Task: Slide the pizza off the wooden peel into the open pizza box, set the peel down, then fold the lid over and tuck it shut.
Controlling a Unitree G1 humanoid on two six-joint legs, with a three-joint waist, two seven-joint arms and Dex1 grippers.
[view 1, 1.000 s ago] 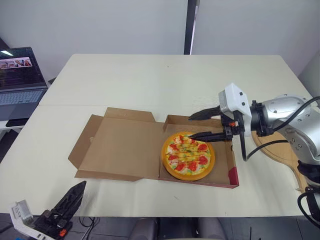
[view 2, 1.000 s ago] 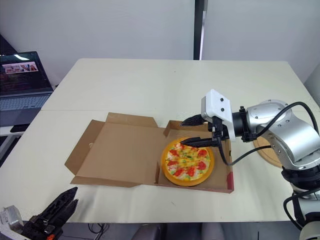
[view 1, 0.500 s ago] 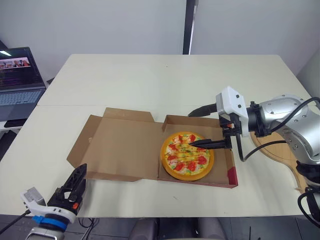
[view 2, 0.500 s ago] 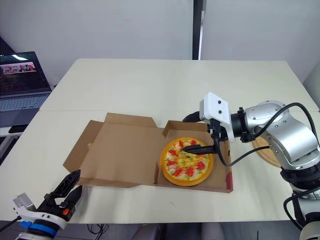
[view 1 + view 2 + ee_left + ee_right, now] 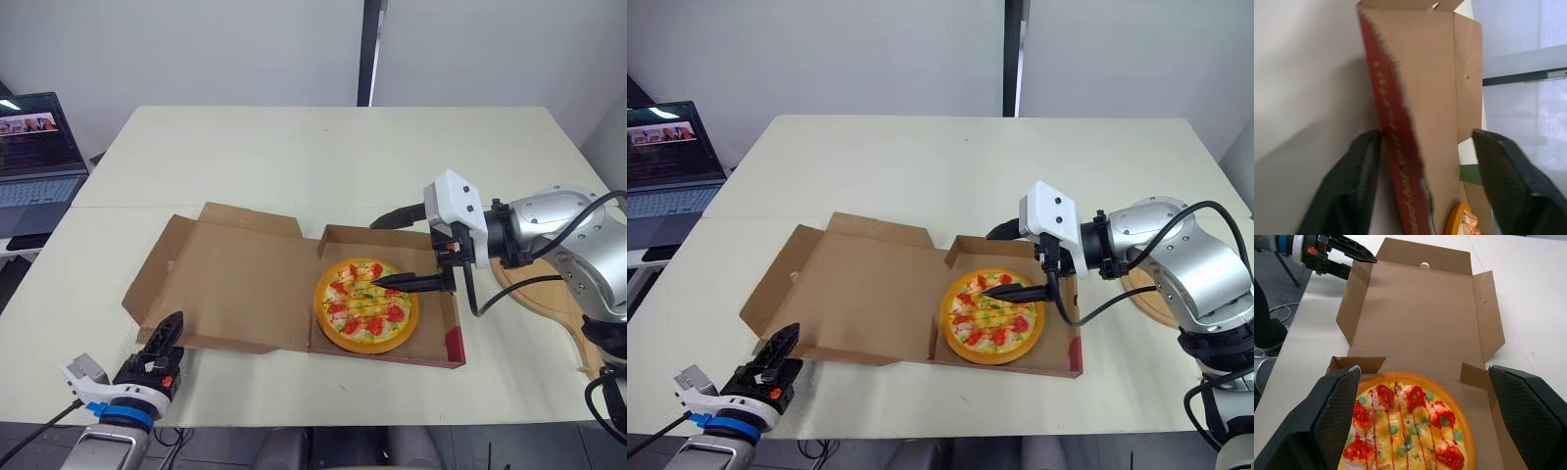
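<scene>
1. Pizza (image 5: 367,305), round with an orange rim and red toppings, lies flat in the tray of the open pizza box (image 5: 454,333); it takes up most of the tray.
2. The box sits near the front edge of a pale table (image 5: 294,157); its brown lid (image 5: 235,284) is spread open toward the robot's left, inner side up.
3. The right gripper (image 5: 375,255) reaches over the tray from the right; its two black fingers are spread wide and hold nothing; one finger (image 5: 416,284) is well above the pizza's top, not touching it; the other is over the tray's back wall.
4. The left gripper (image 5: 168,338) is at the lid's near left corner; in the left wrist view its fingers (image 5: 1508,181) are apart with the lid's red-printed front edge between them, one finger right against that edge; they are not closed on it.
5. The wooden peel (image 5: 549,299) lies on the table just right of the box, partly hidden beneath the right arm.
6. A laptop (image 5: 34,147), open with its screen lit, stands off the table's left side.
</scene>
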